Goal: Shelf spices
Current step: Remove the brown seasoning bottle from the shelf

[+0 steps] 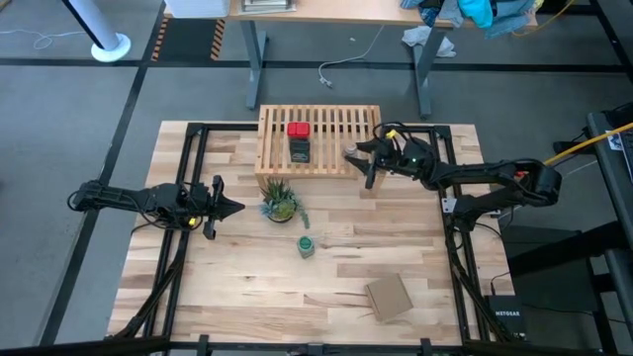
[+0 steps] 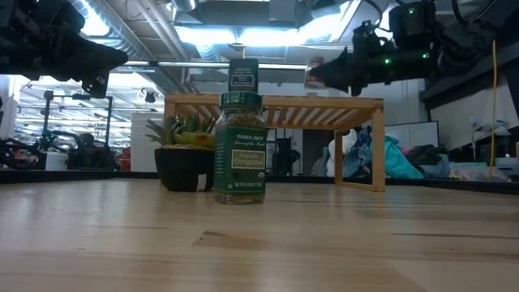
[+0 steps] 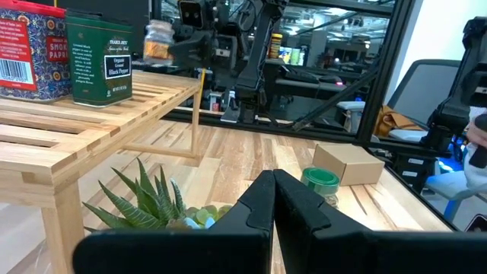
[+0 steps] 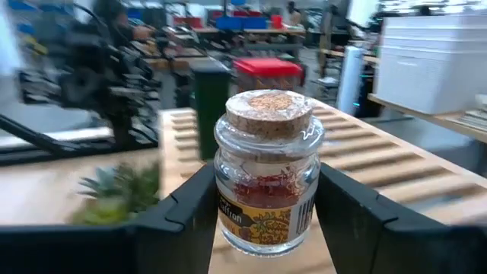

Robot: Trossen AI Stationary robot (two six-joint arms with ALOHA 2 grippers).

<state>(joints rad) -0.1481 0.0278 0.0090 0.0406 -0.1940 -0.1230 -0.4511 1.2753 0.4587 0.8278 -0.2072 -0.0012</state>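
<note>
Butcher-block tabletop [image 1: 336,257]: low light-wood slatted shelf [image 1: 341,127] at its back edge, red tin [image 1: 298,130] and dark tin [image 1: 300,151] already on it. Small cork-stoppered clear jar [image 4: 266,171] is held upright between the right gripper's [image 1: 358,156] half-closed fingers, just above the shelf's right end, free slats lying leftward. Left gripper [image 1: 233,208] is parked closed beside the potted plant [image 1: 280,201]; green-capped jar [image 1: 307,245] is left on the table.

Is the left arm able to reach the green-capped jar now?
Probably yes. The green-capped jar stands alone on open table, ahead of the shut left gripper; the plant sits beside that path, not across it.
</note>
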